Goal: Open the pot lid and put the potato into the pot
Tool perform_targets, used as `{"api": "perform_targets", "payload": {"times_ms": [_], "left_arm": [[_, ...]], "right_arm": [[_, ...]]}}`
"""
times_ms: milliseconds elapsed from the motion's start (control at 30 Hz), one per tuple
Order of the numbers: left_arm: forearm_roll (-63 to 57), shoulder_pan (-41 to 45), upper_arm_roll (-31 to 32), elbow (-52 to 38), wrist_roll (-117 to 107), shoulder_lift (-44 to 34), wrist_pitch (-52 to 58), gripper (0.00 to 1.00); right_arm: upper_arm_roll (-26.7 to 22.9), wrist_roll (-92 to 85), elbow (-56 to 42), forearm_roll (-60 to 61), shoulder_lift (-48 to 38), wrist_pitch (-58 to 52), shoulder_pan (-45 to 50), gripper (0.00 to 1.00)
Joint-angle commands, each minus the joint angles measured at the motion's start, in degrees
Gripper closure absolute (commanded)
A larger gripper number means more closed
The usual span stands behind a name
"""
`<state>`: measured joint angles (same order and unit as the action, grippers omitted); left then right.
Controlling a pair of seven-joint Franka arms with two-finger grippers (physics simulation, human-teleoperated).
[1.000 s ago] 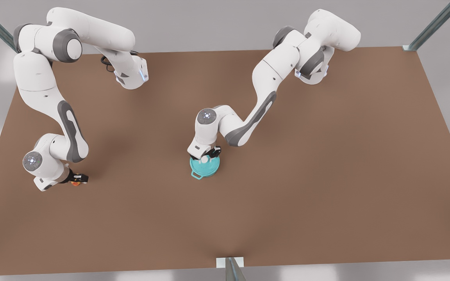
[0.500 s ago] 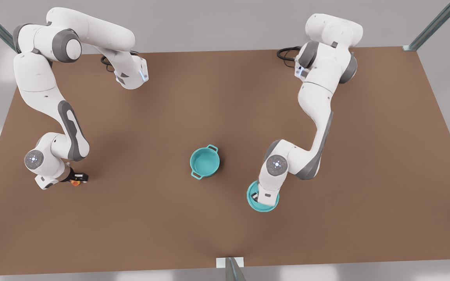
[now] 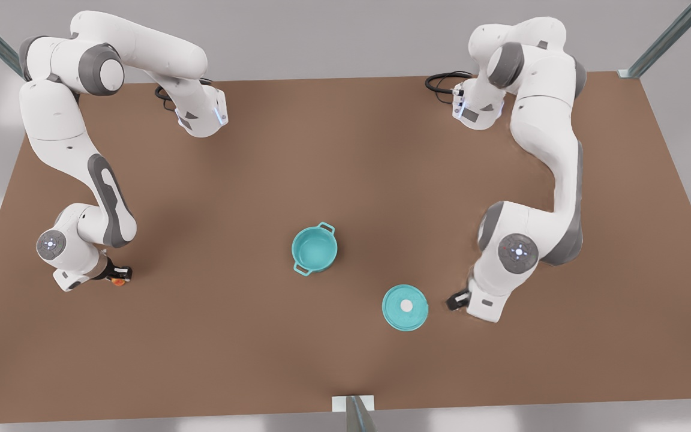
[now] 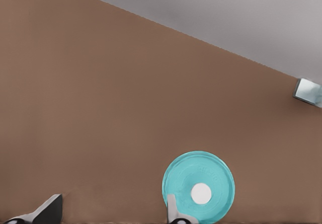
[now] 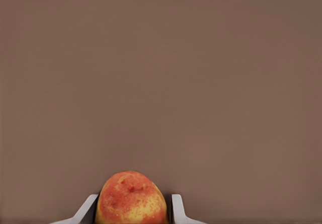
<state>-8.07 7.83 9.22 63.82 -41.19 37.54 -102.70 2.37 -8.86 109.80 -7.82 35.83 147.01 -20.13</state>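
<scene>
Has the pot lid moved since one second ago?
Yes. The pot lid was on the pot; now it lies on the table, toward the front view's right, nearer the bottom edge.

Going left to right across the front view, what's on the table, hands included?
Right hand shut on the potato → pot → lid → open left hand.

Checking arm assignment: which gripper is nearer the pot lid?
Left. The left gripper sits open just beside the pot lid; the right gripper, across the table, holds the potato.
</scene>
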Motion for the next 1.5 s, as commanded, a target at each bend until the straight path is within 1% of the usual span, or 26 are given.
{"api": "perform_targets", "payload": {"times_ms": [0, 33, 67, 100, 133, 167, 367, 600, 700, 967, 1167, 1267, 1467], "left_arm": [[7.5, -4.7, -0.1, 10.6, 38.2, -11.7, 18.7, 0.00], [8.6, -5.8, -0.4, 37.7, 37.9, -27.9, -2.9, 0.00], [7.9, -6.1, -0.6, 35.9, 38.0, -28.7, -2.2, 0.00], [7.8, -6.1, -2.6, 34.4, 38.5, -28.9, -1.4, 0.00], [7.7, -6.1, -2.5, 34.4, 38.3, -29.3, -0.8, 0.00], [7.9, -6.0, -2.4, 33.8, 38.0, -29.0, 0.1, 0.00], [7.8, -6.0, -2.4, 33.9, 37.8, -28.1, 0.1, 0.00], [7.7, -6.0, -2.4, 34.0, 37.8, -28.1, 0.3, 0.00], [7.7, -6.0, -2.4, 34.0, 37.8, -28.1, 0.3, 0.00], [7.7, -6.1, -2.4, 34.2, 37.8, -28.1, 0.3, 0.00], [7.7, -6.1, -2.5, 34.2, 37.9, -28.1, 0.3, 0.00], [7.7, -6.1, -2.5, 34.2, 37.8, -28.2, 0.3, 0.00], [7.7, -6.0, -2.4, 34.1, 37.9, -28.1, 1.1, 0.00]], "right_arm": [[0.0, -0.5, 0.0, 0.1, -0.1, -0.2, 0.0, 0.37], [0.0, -0.5, 0.0, 0.1, -0.1, -0.3, 0.0, 0.38], [0.0, -0.5, 0.0, 0.1, -0.2, -0.4, 0.0, 0.38], [0.0, -0.5, 0.0, 0.1, -0.3, -0.4, 0.0, 0.38], [0.0, -0.5, -0.1, 0.1, -0.4, -0.6, 0.0, 0.39], [0.0, -0.5, -0.1, 0.1, -0.5, -0.6, 0.0, 0.41], [0.1, -0.5, 0.0, 0.1, -0.6, -0.7, -0.1, 0.44], [1.8, 0.2, -0.6, 0.8, -4.3, -6.8, 0.5, 0.44], [3.6, 2.9, -1.1, 1.1, -6.1, -10.3, 1.2, 0.44], [4.5, 11.9, -2.4, 6.6, -11.6, -19.3, 9.0, 0.44], [4.7, 21.7, -2.8, 7.0, -13.9, -22.6, 14.6, 0.44], [4.7, 26.1, -3.7, 9.2, -15.1, -24.9, 17.8, 0.44], [4.7, 39.7, -7.8, 13.0, -15.3, -28.5, 27.5, 0.44]]}}
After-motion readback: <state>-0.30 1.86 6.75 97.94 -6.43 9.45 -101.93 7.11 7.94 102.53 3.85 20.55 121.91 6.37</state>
